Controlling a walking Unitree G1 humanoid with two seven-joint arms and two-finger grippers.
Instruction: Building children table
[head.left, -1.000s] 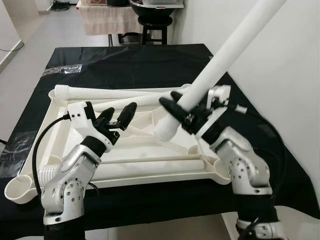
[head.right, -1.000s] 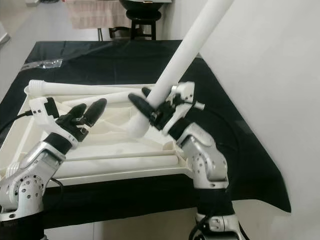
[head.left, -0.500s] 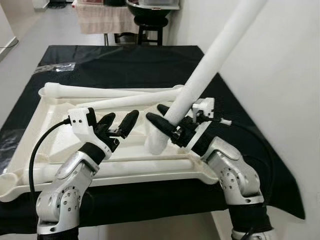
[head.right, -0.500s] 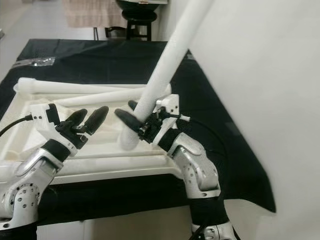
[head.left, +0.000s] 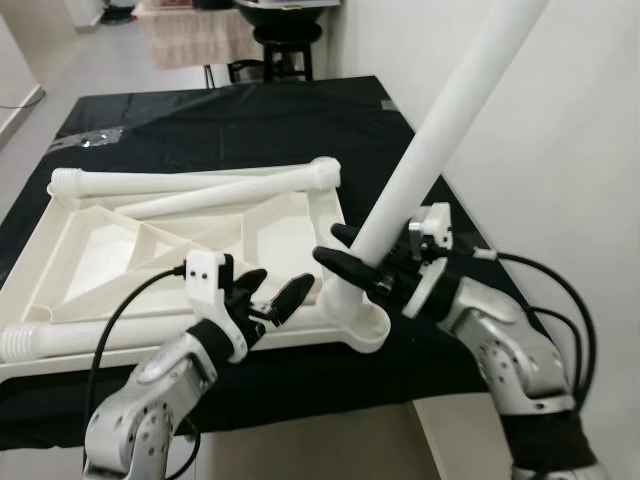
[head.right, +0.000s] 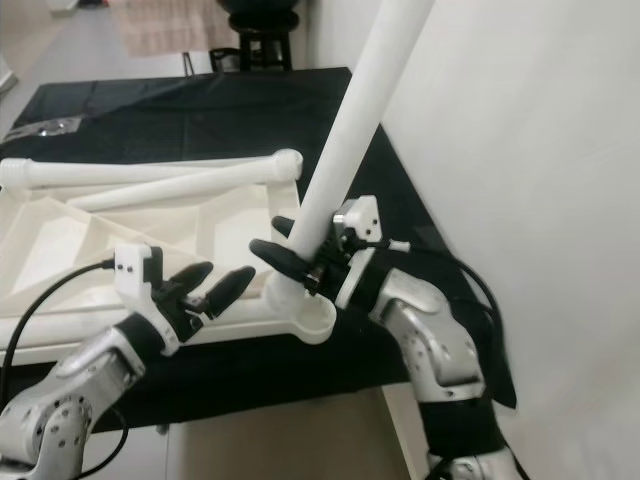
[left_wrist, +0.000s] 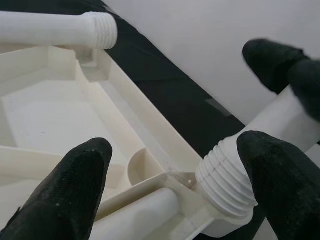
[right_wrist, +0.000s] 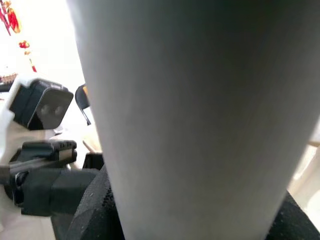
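A white table leg is being pinched by the right gripper, its threaded end being held tilted at the corner socket of the upturned tabletop; cross-threading is being risked by that tilt. The left gripper is being held spread beside the socket. Four legs are counted: one gripped, three lying on the single tabletop.

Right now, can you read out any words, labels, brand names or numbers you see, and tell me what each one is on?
None: no readable text on the white table leg, the upturned tabletop, the black cloth or the right gripper.
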